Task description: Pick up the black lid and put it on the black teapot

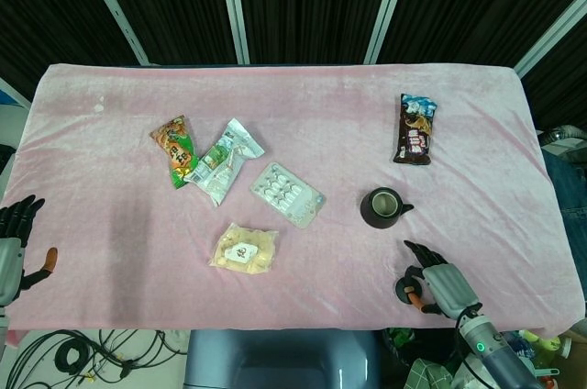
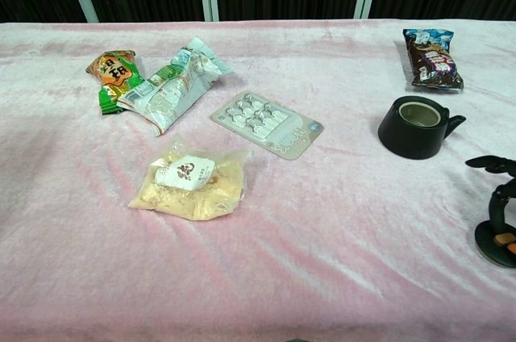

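Note:
The black teapot (image 1: 382, 207) (image 2: 415, 127) stands without a lid on the pink cloth, right of centre, spout to the right. The black lid (image 1: 404, 291) (image 2: 492, 241) lies flat near the table's front right edge. My right hand (image 1: 440, 283) (image 2: 498, 201) hovers over the lid with its fingers spread. Its orange thumb tip touches the lid's top, and one finger bends down beside it. I see no firm hold on the lid. My left hand (image 1: 11, 244) waits off the table's left front corner, fingers apart and empty; the chest view does not show it.
A brown snack bar (image 1: 415, 129) lies behind the teapot. A blister pack (image 1: 288, 194), a bag of yellow crumbs (image 1: 244, 249), a white-green packet (image 1: 223, 161) and an orange-green packet (image 1: 175, 150) sit left of centre. The table's front edge is just beyond the lid.

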### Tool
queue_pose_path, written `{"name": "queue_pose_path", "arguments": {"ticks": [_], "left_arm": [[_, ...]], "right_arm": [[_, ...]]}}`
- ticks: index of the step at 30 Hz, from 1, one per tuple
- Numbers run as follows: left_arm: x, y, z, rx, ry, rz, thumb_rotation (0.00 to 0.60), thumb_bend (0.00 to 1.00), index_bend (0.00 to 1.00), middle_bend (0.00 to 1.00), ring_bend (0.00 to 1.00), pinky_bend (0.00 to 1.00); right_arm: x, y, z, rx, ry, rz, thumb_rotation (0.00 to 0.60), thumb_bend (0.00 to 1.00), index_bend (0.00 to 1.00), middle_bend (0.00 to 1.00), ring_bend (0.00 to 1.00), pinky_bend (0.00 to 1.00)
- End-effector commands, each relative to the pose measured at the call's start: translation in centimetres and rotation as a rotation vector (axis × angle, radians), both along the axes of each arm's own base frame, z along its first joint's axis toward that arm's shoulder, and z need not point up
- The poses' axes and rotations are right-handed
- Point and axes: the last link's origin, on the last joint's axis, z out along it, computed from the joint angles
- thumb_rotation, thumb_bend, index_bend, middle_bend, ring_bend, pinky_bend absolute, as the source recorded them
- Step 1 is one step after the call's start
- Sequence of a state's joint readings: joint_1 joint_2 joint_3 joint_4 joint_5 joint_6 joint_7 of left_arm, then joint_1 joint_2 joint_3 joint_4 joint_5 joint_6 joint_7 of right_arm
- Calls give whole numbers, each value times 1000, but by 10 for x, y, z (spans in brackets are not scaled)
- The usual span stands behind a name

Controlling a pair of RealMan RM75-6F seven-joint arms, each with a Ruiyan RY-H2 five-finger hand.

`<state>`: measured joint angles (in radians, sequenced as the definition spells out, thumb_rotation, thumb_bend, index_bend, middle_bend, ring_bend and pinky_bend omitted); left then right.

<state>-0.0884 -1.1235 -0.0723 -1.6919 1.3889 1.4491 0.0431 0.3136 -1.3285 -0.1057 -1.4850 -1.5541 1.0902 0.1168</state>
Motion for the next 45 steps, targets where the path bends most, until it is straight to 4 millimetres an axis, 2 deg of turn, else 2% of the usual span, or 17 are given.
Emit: {"name": "queue_pose_path", "arguments": {"ticks": [1,8,13,18,27,32,37,42,45], "left_arm": [[0,0,0,1,-1,1,600,440,80,21,0,14],[0,0,1,2,-3,5,600,439,80,19,0,13],[0,0,0,1,-4,6,600,440,80,19,0,14],[0,0,1,0,-4,7,600,439,80,19,0,13],[0,0,1,-1,-7,5,600,439,80,19,0,13],[0,-1,1,-2,-9,4,600,439,80,19,0,13],[1,-1,1,-1,-10,3,600,440,80,19,0,13],[1,-1,0,-1,-11,3,600,439,80,19,0,13],[1,0,0,-1,-12,3,600,440,80,19,0,13]], "right_arm": [[1,0,-1,1,-1,1,600,303,527,0,47,157],[-1,0,-5,10,3,-10,600,306,560,0,47,157],[-1,-1,-5,0,4,-16,600,366,610,0,47,157],[1,-2,-1,-10,-12,-15,600,378,630,0,48,157],[12,-8,19,-58,-70,4,600,389,633,0,48,157],[25,-16,36,-92,-84,40,600,390,633,0,48,157],[50,-35,57,-130,-99,91,600,389,633,0,48,157],[83,-72,76,-136,-120,103,600,389,633,0,48,157],[98,-96,80,-129,-94,105,600,388,633,0,48,157]]}}
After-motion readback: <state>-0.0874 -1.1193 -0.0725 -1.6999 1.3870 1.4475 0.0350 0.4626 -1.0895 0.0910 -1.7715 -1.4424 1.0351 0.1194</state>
